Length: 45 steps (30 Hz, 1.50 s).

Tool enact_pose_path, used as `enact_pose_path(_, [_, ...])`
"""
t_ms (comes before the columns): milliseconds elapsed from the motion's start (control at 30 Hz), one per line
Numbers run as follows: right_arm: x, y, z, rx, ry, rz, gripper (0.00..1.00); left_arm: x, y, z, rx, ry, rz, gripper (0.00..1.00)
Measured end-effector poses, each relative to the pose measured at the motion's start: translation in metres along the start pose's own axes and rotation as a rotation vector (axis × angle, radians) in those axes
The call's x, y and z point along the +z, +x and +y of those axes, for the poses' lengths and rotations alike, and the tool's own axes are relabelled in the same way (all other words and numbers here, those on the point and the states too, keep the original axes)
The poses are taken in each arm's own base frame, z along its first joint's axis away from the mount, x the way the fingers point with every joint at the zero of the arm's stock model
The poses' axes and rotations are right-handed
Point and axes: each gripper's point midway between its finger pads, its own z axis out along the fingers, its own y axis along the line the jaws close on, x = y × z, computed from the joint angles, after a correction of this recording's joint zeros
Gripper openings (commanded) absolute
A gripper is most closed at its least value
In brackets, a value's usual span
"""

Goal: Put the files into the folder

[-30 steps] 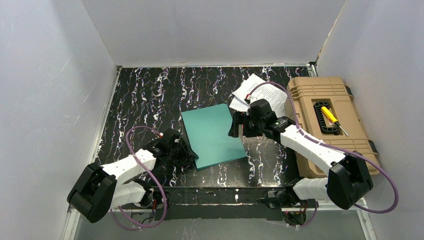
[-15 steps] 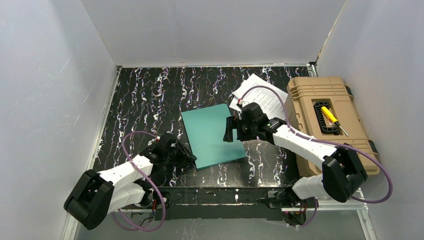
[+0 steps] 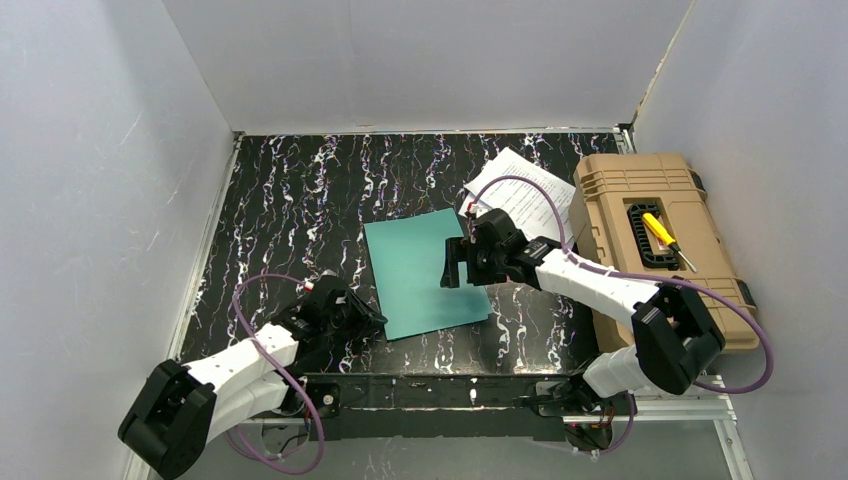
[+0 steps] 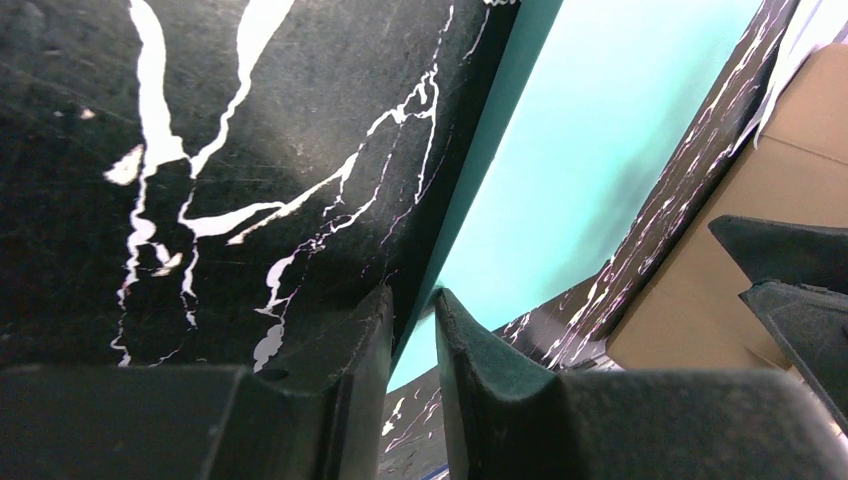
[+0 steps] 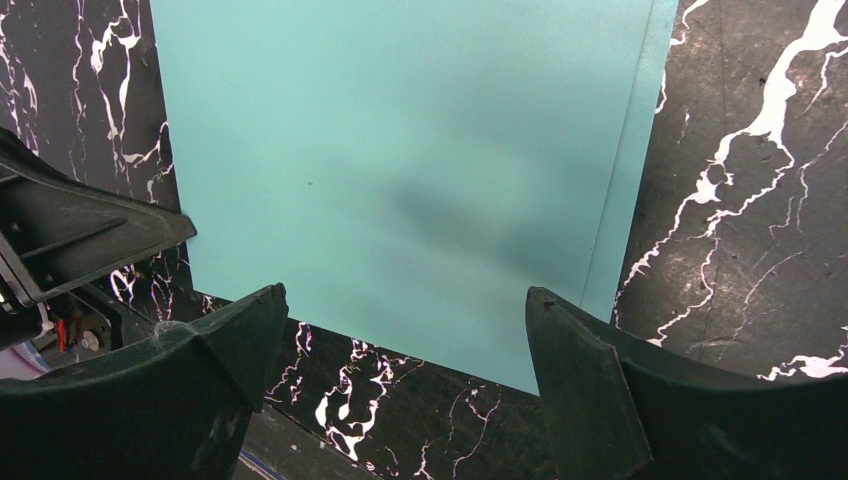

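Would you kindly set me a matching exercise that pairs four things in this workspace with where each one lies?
Things:
1. thin flat teal-green folder
2. white printed paper sheets
3. tan plastic toolbox
4. yellow-handled screwdriver

Places:
A. in a recess on top of another item
B. along the right side
C. flat in the middle
D. far side, left of the toolbox

Pairs: 1-C, 2-D, 3-B, 4-A

White-and-black arms, purple cables, black claw fingers

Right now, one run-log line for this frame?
left gripper: pinching teal folder edge | right gripper: open above folder | paper sheets: outside folder
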Motion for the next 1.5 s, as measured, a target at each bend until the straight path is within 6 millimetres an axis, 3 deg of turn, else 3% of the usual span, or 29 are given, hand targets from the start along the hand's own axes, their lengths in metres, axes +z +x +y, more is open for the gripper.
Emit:
enact_pose_path(300, [0.007,0.0,0.0,-0.002,0.006,0.001,0.99,-0.001,-0.001,0.005,-0.04,-0.003,-0.016,0.15])
enact_pose_path(1233, [0.029,0.025,-0.036,0.022,0.126,0.028,0.99,0.001,-0.002,0.006,-0.059,-0.016,-0.014,0.11])
enact_pose_path(1500, [0.033,0.025,-0.031,0.036,0.084,0.004,0.99,0.002,-0.002,0.006,-0.059,-0.016,-0.014,0.1])
